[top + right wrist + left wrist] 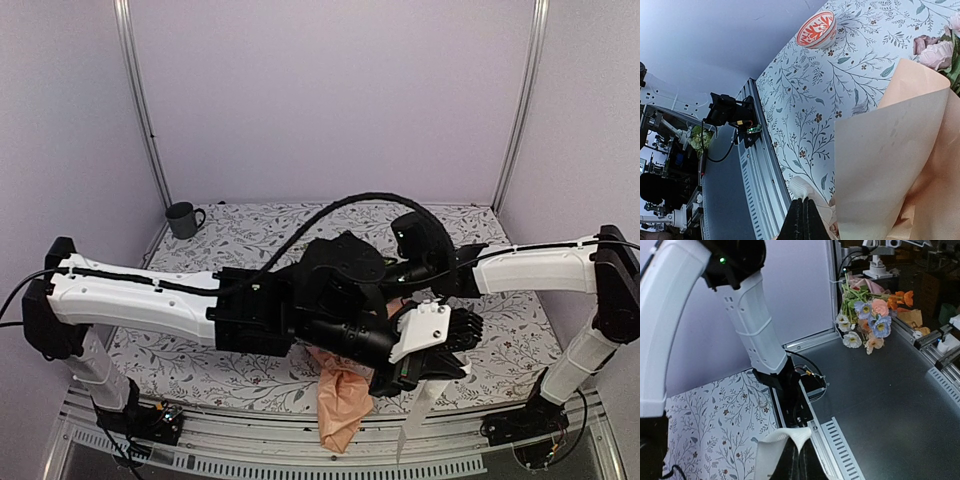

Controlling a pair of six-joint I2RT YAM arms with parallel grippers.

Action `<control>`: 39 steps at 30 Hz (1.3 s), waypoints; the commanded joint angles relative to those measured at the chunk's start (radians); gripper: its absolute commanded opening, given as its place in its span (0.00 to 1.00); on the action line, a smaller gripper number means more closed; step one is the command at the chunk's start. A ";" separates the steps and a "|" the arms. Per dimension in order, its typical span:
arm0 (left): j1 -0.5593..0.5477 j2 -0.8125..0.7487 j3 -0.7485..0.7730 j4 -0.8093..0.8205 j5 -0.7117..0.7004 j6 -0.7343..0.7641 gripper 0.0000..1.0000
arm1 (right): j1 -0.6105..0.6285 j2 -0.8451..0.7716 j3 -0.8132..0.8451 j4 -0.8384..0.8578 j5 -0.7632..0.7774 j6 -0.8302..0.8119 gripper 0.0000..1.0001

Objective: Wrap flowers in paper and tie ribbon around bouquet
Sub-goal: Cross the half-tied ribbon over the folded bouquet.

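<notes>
Patterned tablecloth (250, 235) covers the table, and both arms meet over its near middle. The bouquet (345, 390) lies beneath them, long axis running far to near. Its paper (890, 165) tail hangs off the near edge, and the flowers (935, 50) point away, mostly hidden under the wrists from above. In the right wrist view the paper cone stands just beside the right gripper (802, 202), on its right side. That claw is pressed together, with what I read as the ribbon (800, 187) end at its tips. The left gripper (799, 456) is likewise pressed together, pinching a fold of ribbon. I cannot see the bouquet in its view. My judgement: the ribbon crosses the stem axis, so the next pull should run sideways, the claws drawing apart across the cone.
</notes>
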 commanded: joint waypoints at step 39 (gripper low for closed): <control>0.035 0.073 -0.253 0.348 -0.297 0.117 0.88 | 0.014 0.080 0.187 -0.281 -0.050 -0.241 0.00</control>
